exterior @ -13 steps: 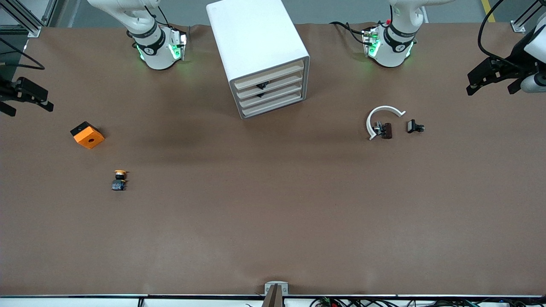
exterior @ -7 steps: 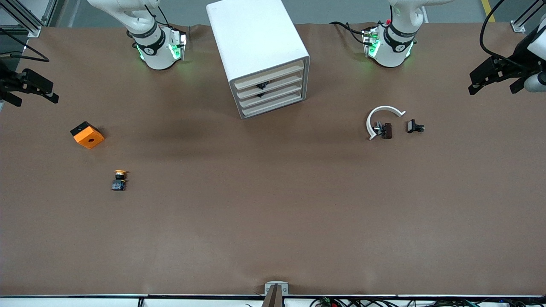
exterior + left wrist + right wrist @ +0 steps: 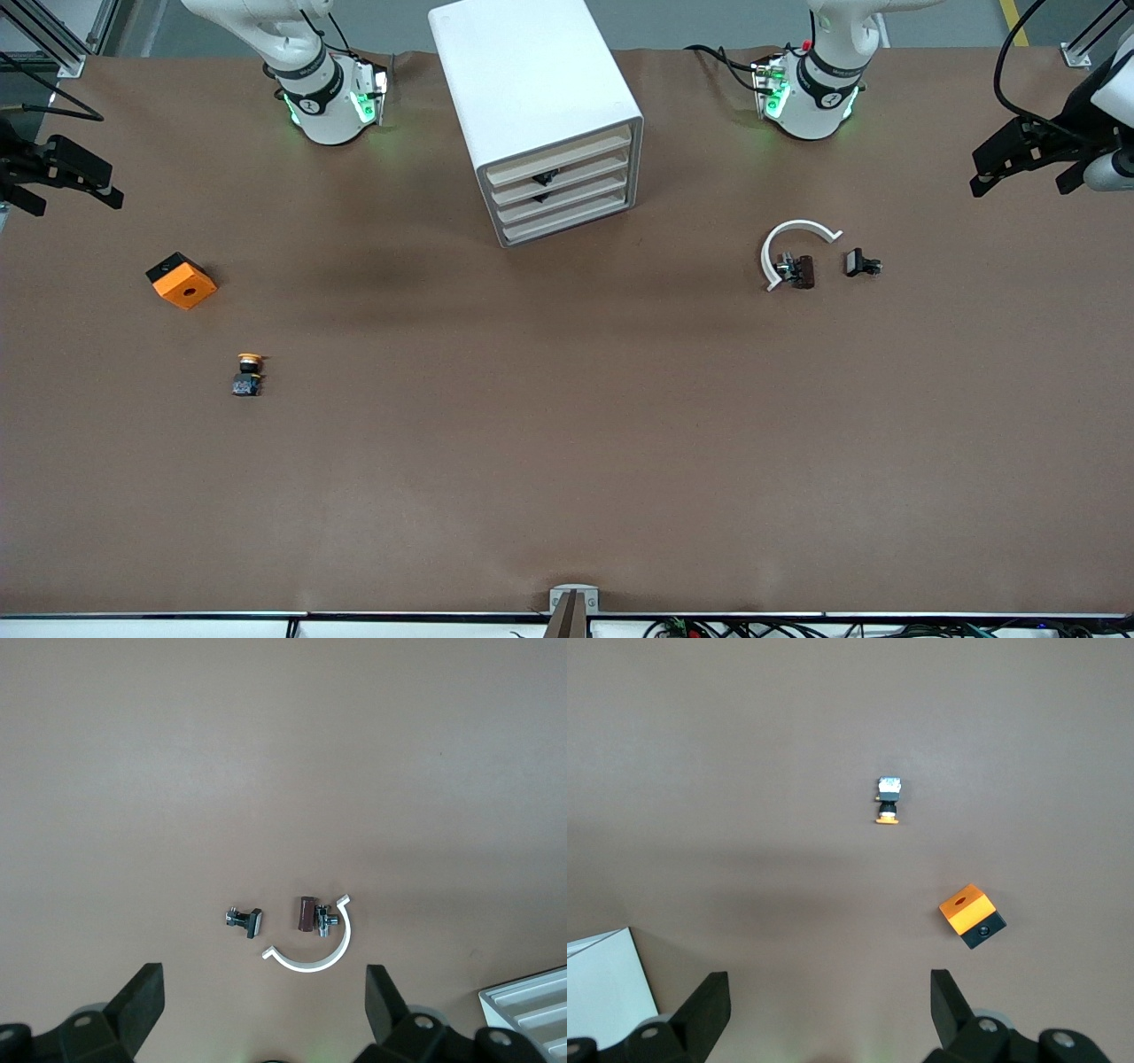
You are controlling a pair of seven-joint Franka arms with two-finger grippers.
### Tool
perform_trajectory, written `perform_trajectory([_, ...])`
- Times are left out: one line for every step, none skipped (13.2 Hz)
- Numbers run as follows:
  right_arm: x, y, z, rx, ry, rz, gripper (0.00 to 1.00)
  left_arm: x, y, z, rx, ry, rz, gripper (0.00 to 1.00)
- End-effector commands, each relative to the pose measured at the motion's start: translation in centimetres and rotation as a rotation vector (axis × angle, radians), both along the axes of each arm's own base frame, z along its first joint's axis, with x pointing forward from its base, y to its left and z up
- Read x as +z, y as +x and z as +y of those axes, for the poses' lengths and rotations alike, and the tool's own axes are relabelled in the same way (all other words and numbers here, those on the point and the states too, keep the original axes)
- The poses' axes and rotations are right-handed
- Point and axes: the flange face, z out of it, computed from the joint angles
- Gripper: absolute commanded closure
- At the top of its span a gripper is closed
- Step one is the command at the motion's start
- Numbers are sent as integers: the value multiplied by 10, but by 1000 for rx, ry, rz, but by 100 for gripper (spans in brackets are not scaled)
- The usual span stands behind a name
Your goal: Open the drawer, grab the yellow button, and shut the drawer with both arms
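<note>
The white cabinet [image 3: 532, 80] stands at the back middle of the table, its four cream drawers [image 3: 567, 182] all pushed in, with small black handles [image 3: 544, 177] showing. The button [image 3: 249, 373], yellow-orange cap on a black-and-blue body, lies on the table toward the right arm's end; it also shows in the right wrist view [image 3: 888, 801]. My right gripper [image 3: 71, 197] hangs open and empty above that end's table edge [image 3: 830, 1010]. My left gripper [image 3: 1019, 182] hangs open and empty above the left arm's end [image 3: 266, 1010].
An orange block [image 3: 181, 280] with a black hole lies farther from the front camera than the button, also in the right wrist view [image 3: 971, 914]. A white curved piece [image 3: 793, 248] with small dark parts [image 3: 797, 270] and a black clip [image 3: 861, 263] lie toward the left arm's end.
My right gripper has drifted a little toward the robots' side of the table. The left gripper has barely shifted. Nothing on the table has moved.
</note>
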Motion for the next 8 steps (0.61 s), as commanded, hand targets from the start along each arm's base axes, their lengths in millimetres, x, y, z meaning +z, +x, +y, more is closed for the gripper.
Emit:
perform_trajectory([7,-6,5,-31,-13,11,0,3,0,0,-6,6,9,0])
perform_trajectory([7,-6,10,-63,-16,15,0,3,0,0,-4,6,11,0])
perform_trajectory([7,-6,14,-60,-17,15,0,3,0,1,-3,6,11,0])
perform_trajectory([9,-6,14,-62,-17,12,0,3,0,3,1,4,11,0])
perform_trajectory([10,-6,13,-63,-18,9,0,4,-1,4,2,6,11,0])
perform_trajectory([9,-5,10,-64,-23,9,0,3,-1,5,5,6,15,0])
perform_trajectory([11,-5,8,-64,-24,5,0,3,-2,5,6,6,20,0])
perform_trajectory([12,-4,7,-64,-25,3,0,3,-2,5,7,6,21,0])
